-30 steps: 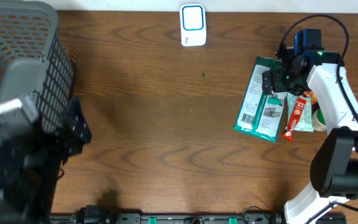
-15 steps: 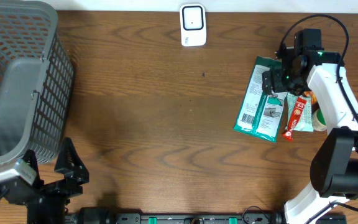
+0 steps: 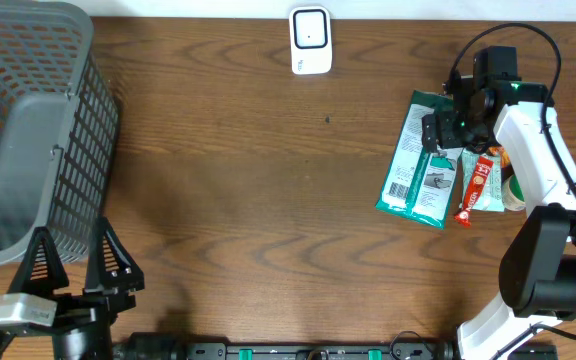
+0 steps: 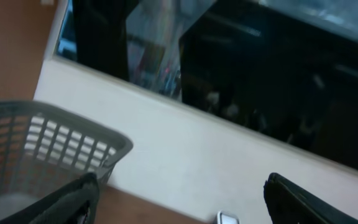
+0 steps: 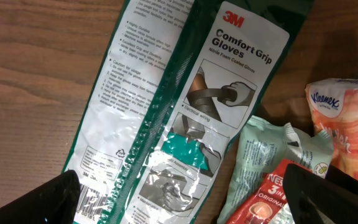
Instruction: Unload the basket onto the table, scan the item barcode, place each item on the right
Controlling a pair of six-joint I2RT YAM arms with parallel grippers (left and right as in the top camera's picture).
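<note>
My right claw (image 5: 188, 202) is spread wide above the gloves pack (image 5: 229, 93). My left claw (image 3: 72, 240) gapes beside the basket (image 3: 78, 120).

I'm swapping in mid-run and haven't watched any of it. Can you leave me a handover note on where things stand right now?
Left gripper: jaws open, empty, near the table's front edge beside the basket.
Right gripper: jaws open, empty, hovering over the glove pack.
Things: the glove pack lies flat at the right, barcode face up. A red sachet, a tissue pack and a pale green packet lie beside it. The white scanner is at the far edge.
Done: nothing grasped.
Left: grasp an item and present its barcode to the scanner.
</note>
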